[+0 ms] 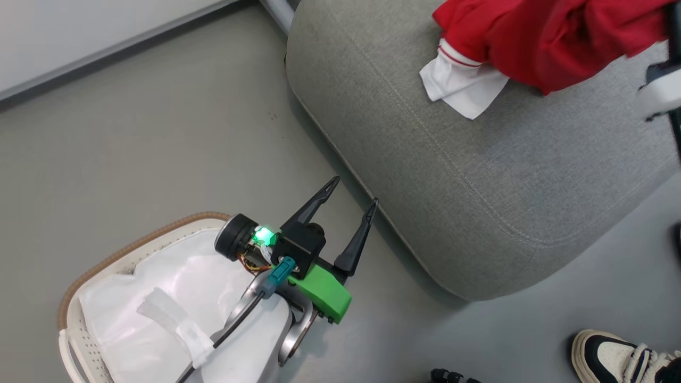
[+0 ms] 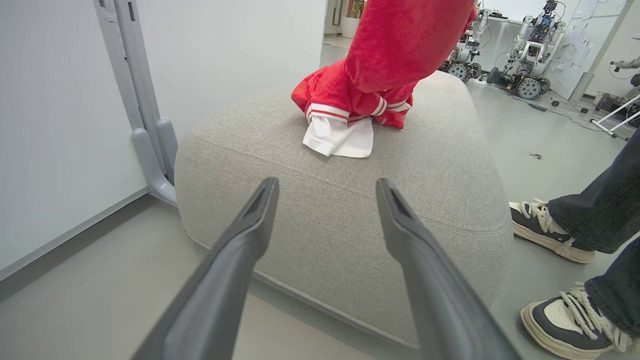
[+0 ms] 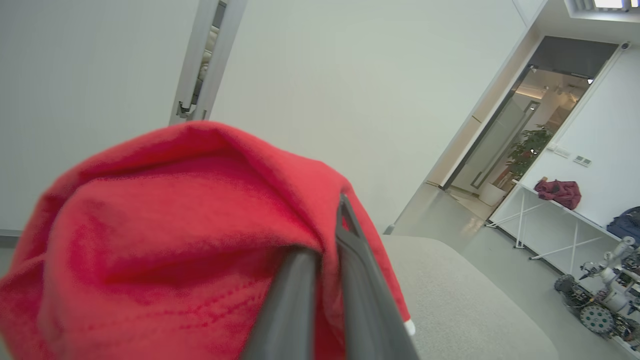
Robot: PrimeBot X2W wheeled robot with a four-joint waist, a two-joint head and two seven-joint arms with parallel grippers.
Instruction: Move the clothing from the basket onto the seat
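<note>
Pinching clothing (image 1: 548,37) with right gripper (image 3: 325,235) at a bunched fold | seems soft, light, limp | left gripper (image 1: 355,191) wide, empty

Smooth grey floor (image 1: 159,133) all round, plain white walls (image 2: 60,125). Far off there's an open doorway (image 3: 547,107), a potted plant (image 3: 525,150) and a white trestle table (image 3: 548,199).

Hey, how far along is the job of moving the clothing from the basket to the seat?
Done: the clothing is out of the basket, where the white liner shows, and its lower part rests on the seat. In hand: the right gripper is shut on a red fold, holding the top raised. To do: release so it all lies on the seat. The left gripper is open, empty.
</note>
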